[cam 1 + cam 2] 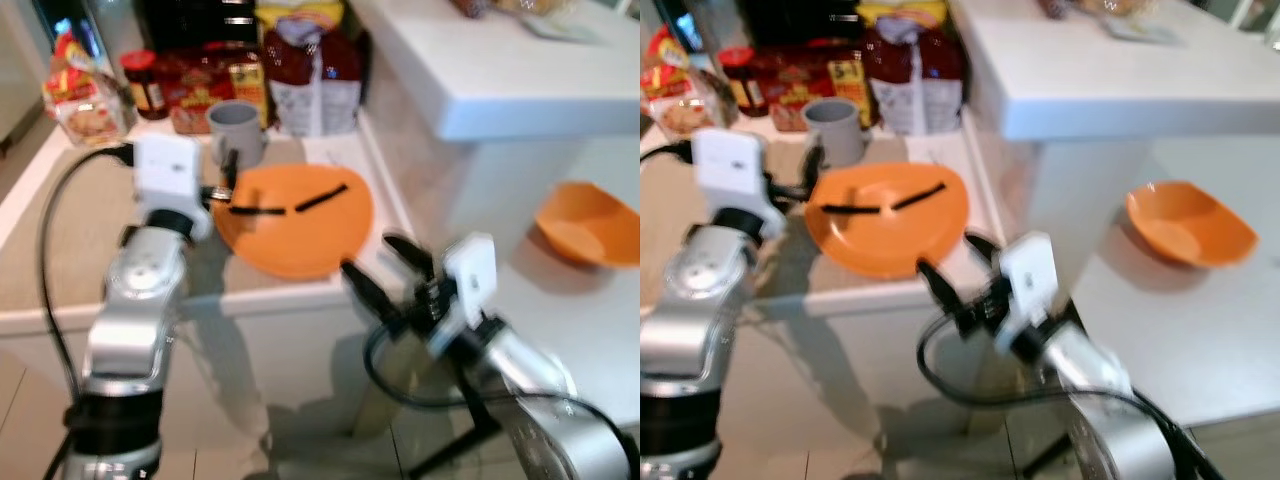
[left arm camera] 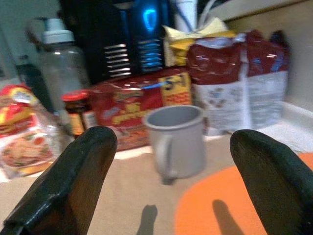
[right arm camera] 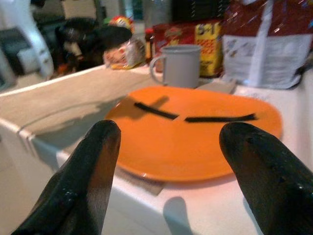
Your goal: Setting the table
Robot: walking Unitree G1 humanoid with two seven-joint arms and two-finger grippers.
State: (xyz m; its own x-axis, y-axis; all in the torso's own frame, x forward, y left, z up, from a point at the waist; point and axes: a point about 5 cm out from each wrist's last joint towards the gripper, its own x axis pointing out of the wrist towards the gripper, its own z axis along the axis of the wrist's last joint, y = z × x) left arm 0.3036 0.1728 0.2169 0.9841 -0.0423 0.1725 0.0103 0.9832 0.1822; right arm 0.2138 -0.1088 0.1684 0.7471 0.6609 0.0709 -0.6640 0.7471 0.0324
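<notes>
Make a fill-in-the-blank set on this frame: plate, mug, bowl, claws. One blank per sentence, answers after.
1. The plate on the counter is coloured ____.
2. The grey mug stands ____ the plate, toward the food packages.
3. The orange bowl sits on the lower white table, on the robot's ____ side.
4. The right claw has its fingers ____, just short of the plate's near rim; so does the left claw.

Answers: orange; behind; right; open

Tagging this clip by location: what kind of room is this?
Most likely a home kitchen: a counter crowded with food packets and a jar, plus a grey mug and an orange plate.
</notes>
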